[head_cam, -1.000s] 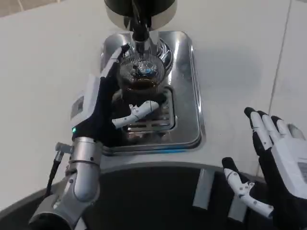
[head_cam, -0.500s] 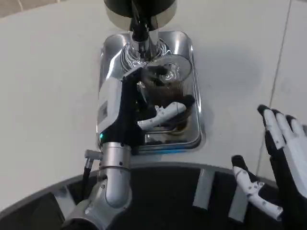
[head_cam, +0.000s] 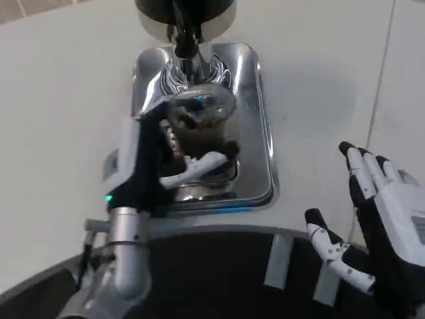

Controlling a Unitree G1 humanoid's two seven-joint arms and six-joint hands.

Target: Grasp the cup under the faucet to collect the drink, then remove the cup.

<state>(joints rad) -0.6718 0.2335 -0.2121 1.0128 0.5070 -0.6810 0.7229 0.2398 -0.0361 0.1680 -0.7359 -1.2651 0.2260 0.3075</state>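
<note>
Seemingly filled with dark drink, the glass cup [head_cam: 199, 123] is held up at upper centre over the steel drip tray [head_cam: 255, 119], the left hand [head_cam: 156, 166] gripping it, removal remaining, right hand [head_cam: 372, 219] idling spread.

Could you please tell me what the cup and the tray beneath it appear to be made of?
The clear cup looks like glass or clear plastic: dark drink shows through its wall. The rectangular silver drip tray looks like polished metal, likely stainless steel, given its mirror-like reflections.

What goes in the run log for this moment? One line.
left robot hand: holds cup | cup: over drip tray, below faucet | right robot hand: open, idle
</note>
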